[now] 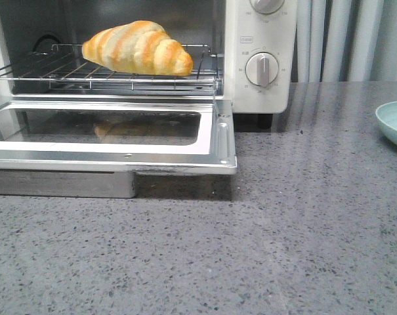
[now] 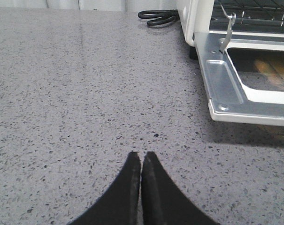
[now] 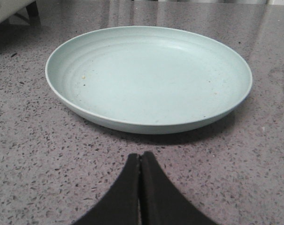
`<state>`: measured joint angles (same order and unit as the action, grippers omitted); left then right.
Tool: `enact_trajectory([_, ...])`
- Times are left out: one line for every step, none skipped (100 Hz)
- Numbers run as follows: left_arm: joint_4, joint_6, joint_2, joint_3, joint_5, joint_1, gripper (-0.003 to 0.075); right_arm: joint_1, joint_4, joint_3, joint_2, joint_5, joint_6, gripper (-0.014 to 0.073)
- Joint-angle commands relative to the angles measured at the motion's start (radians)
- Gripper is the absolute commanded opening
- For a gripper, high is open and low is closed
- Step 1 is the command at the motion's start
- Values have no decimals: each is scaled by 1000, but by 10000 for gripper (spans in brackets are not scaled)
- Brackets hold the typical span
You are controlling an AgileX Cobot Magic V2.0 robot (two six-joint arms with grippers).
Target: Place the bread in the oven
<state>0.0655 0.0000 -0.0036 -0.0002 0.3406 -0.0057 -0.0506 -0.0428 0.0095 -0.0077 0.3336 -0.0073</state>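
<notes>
The bread (image 1: pixel 138 47), a golden-orange roll with cream stripes, lies on the wire rack (image 1: pixel 67 73) inside the cream-white oven (image 1: pixel 260 56). The oven's glass door (image 1: pixel 106 134) is folded down open; it also shows in the left wrist view (image 2: pixel 240 86). Neither gripper shows in the front view. My left gripper (image 2: pixel 141 155) is shut and empty over bare counter to the left of the oven door. My right gripper (image 3: pixel 141 155) is shut and empty just in front of the pale green dish (image 3: pixel 149 77).
The pale green dish (image 1: pixel 394 121) is empty at the right edge of the grey speckled counter (image 1: pixel 283 230). A black power cord (image 2: pixel 157 18) lies coiled behind the oven's left side. Two round dials (image 1: pixel 261 68) sit on the oven's right panel.
</notes>
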Motion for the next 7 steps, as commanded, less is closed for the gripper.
enact_trajectory([-12,-6,-30,24,-59,2,-21,-5,1,12,-22,-27,-11,-69])
enact_trajectory([-12,-6,-30,24,-59,2,-21,-5,1,12,-22,-27,-11,-69])
enact_trajectory([-12,-6,-30,24,-59,2,-21,-5,1,12,-22,-27,-11,-69])
enact_trajectory([-12,-6,-30,24,-59,2,-21,-5,1,12,-22,-27,-11,-69])
enact_trajectory([-12,-6,-30,24,-59,2,-21,-5,1,12,-22,-27,-11,-69])
enact_trajectory([-12,-6,-30,24,-59,2,-21,-5,1,12,-22,-27,-11,-69])
enact_trajectory([-12,-6,-30,24,-59,2,-21,-5,1,12,-22,-27,-11,-69])
